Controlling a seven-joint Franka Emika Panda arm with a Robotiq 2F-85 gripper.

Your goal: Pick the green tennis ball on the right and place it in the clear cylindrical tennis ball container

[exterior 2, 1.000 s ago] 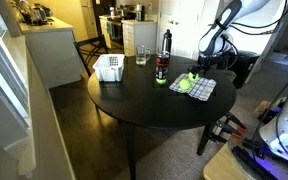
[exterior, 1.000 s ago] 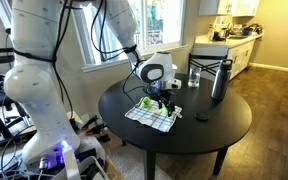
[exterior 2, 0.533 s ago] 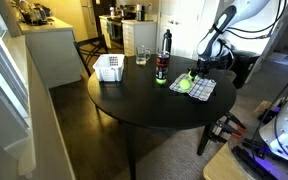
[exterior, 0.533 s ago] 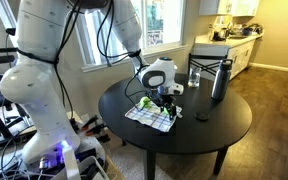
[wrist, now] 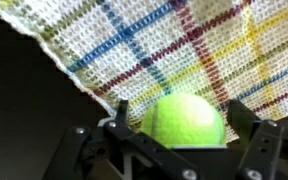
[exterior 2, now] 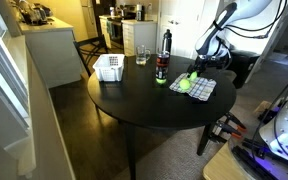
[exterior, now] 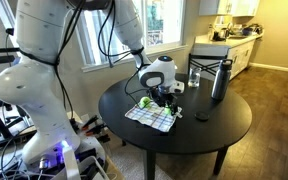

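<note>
My gripper [wrist: 184, 128] is open, one finger on each side of a green tennis ball [wrist: 184, 120] that lies on a checkered cloth [wrist: 154, 45]. The fingers sit close to the ball with small gaps. In both exterior views the gripper [exterior: 165, 97] [exterior 2: 198, 70] is low over the cloth [exterior: 152, 116] [exterior 2: 196, 90]. A second green ball [exterior: 145, 102] [exterior 2: 183, 85] lies on the cloth beside it. A clear cylinder with a red band [exterior 2: 161, 68] stands on the round black table [exterior 2: 144, 105] next to the cloth.
A dark bottle [exterior: 220, 80] [exterior 2: 165, 42], a drinking glass [exterior: 194, 75] [exterior 2: 142, 55] and a white basket [exterior 2: 108, 67] stand on the far part of the table. A small black object [exterior: 201, 117] lies near the cloth. A window and wall lie behind the arm.
The gripper has shifted slightly over the cloth and settled around the ball. The balls and the cloth have not moved.
</note>
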